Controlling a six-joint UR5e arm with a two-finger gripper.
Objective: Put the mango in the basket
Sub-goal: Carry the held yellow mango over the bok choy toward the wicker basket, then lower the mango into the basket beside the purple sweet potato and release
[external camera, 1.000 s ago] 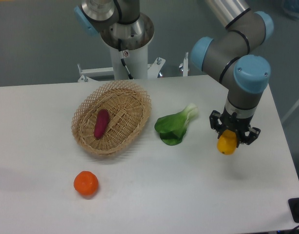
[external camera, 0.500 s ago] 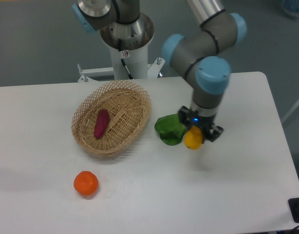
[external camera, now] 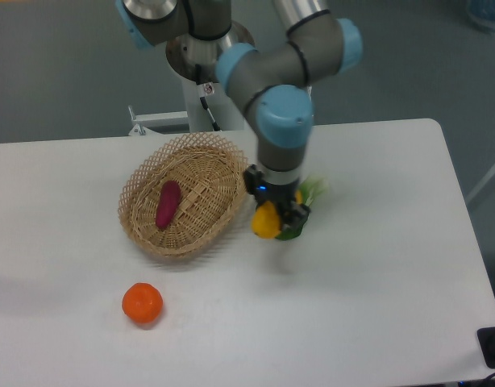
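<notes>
The yellow-orange mango [external camera: 265,223] hangs in my gripper [external camera: 273,211], which is shut on it and holds it above the table, just right of the basket. The tan woven wicker basket [external camera: 144,179] sits left of centre on the white table. A slim purple-red vegetable [external camera: 168,204] lies inside the basket. My gripper stands in front of a green leafy vegetable, close to the basket's right rim.
A green leafy vegetable [external camera: 310,193] lies behind my gripper, mostly hidden by it. A round orange tangerine [external camera: 142,304] sits on the table [external camera: 376,290] in front of the basket. The robot's base column [external camera: 207,97] stands behind the basket.
My gripper has carried the mango leftwards from the right side of the table, across the leafy vegetable, to beside the basket's right rim.
</notes>
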